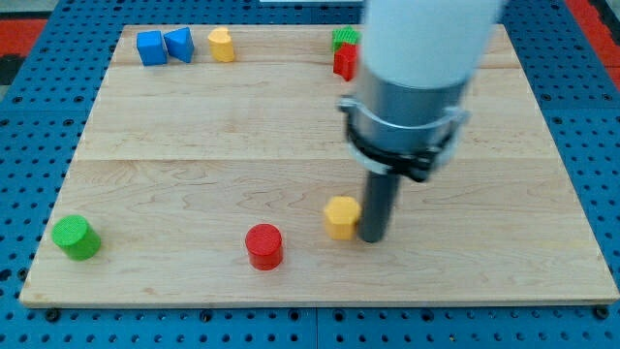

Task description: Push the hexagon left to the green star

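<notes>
A yellow hexagon block point(340, 215) lies on the wooden board point(194, 145), right of centre toward the view's bottom. My tip point(372, 237) stands just to its right, touching or nearly touching its side. A green block point(344, 37), partly hidden by the arm so its shape is unclear, sits at the view's top with a red block point(344, 61) right below it.
A red cylinder point(263, 245) stands left of the hexagon. A green cylinder point(75, 237) is at the bottom left. Two blue blocks point(150, 47) point(179, 44) and a yellow block point(222, 44) sit at the top left. The arm's white body point(417, 58) hides the top right.
</notes>
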Motion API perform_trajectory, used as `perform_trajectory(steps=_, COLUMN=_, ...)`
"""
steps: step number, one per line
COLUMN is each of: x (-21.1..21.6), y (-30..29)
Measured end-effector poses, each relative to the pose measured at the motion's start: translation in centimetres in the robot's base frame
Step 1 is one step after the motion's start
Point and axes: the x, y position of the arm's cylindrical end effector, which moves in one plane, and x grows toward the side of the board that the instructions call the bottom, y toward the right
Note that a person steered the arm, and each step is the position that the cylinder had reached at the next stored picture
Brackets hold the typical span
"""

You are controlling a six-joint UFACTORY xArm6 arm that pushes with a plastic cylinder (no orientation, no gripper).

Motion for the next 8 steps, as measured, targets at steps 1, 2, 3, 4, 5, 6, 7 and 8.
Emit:
perform_trajectory(steps=1, x=-2.7, y=-6.4)
perform_trajectory(steps=2, x=-6.1, y=-13.4)
perform_trajectory(steps=3, x=-4.7, y=-16.6)
perform_trajectory(steps=4, x=-6.0, y=-20.5)
perform_trajectory(steps=5, x=-10.7, y=-20.4)
perform_trajectory(steps=6, x=-10.4, y=-18.5)
perform_trajectory(steps=7, x=-8.9, y=-16.0)
perform_trajectory(steps=8, x=-13.2, y=-12.4)
